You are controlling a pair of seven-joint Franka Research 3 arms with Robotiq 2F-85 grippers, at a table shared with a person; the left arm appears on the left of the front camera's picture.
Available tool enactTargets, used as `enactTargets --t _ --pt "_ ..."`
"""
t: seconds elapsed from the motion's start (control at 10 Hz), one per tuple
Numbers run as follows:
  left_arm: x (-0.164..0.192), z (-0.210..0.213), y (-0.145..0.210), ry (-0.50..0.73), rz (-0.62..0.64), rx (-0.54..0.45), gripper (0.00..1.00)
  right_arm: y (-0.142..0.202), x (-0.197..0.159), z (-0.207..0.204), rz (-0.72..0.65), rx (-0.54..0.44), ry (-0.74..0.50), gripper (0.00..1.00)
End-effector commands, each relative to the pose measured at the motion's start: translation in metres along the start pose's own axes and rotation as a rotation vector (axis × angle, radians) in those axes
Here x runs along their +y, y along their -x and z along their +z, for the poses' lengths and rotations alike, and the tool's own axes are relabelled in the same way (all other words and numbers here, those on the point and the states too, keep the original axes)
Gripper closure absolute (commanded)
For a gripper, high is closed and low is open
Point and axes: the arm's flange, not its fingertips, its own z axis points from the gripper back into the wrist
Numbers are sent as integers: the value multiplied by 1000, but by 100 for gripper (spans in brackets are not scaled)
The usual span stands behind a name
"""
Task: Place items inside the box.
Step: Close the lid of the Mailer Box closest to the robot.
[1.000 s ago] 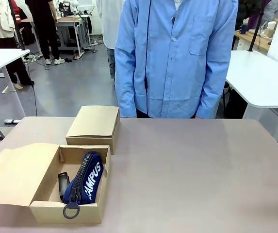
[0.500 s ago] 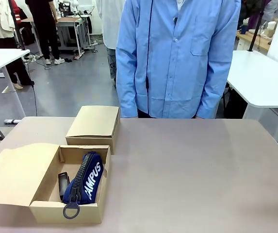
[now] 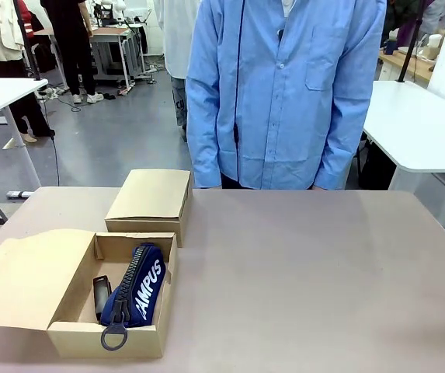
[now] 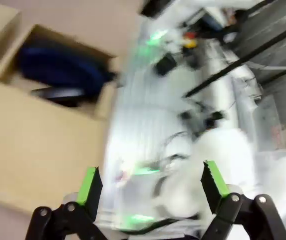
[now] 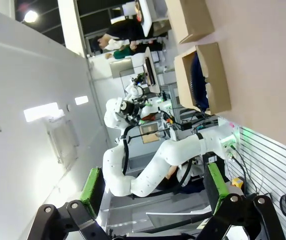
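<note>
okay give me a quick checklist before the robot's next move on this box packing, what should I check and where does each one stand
1. Open box has its flap folded out: ok.
2. Navy pouch sits inside the open box: ok.
3. Black item lies in the box beside the pouch: ok; which item, cannot tell.
4. Left gripper open, nothing between the fingers: ok.
5. Right gripper open, nothing held: ok.
6. All items packed: cannot tell; the pouch hides part of the box. The second box is shut.
</note>
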Motion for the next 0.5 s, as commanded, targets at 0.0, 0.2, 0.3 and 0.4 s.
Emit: enactTargets --t 0.0,0.2,0.3,0.4 --pt "37 15 55 -385 -316 -105 0 1 3 0 8 2 -15 0" --pt "59 24 88 -481 -374 -176 0 1 3 0 8 2 -15 0" --pt "88 28 102 -437 -290 -229 0 1 3 0 8 2 -15 0" --pt "121 32 107 -128 111 -215 0 1 3 0 8 2 -15 0"
